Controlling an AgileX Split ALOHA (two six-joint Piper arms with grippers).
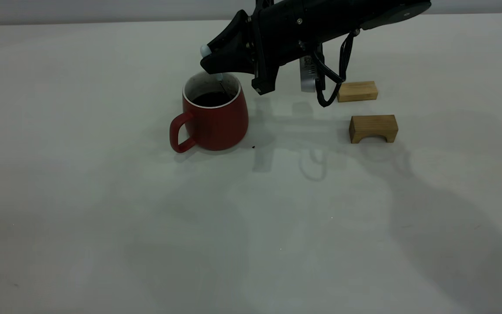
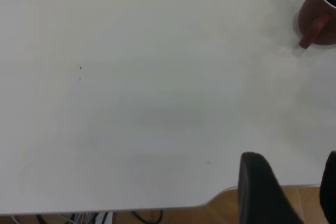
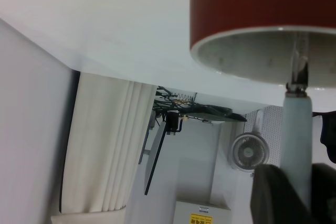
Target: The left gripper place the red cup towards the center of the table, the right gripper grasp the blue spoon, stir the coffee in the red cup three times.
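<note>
Exterior view: the red cup stands on the off-white counter, a little left of the middle and toward the far side, its loop handle pointing left and toward the camera. Dark coffee fills the lower part of its white speckled inside. The right pincer reaches in from the upper right and hangs just over the cup's far rim, clamped on the pale handle of the blue spoon, whose thin shaft slants down into the coffee. Two tan wooden blocks lie to the right of the cup, well apart from it.

Left wrist view: the left pincer is at the counter's near edge, far from the cup, with its black fingers spread and nothing between them.

Right wrist view: the spoon's pale handle sits pinched between the right pincer's dark fingers, and the metal shaft runs over the cup's white rim into the inside.
</note>
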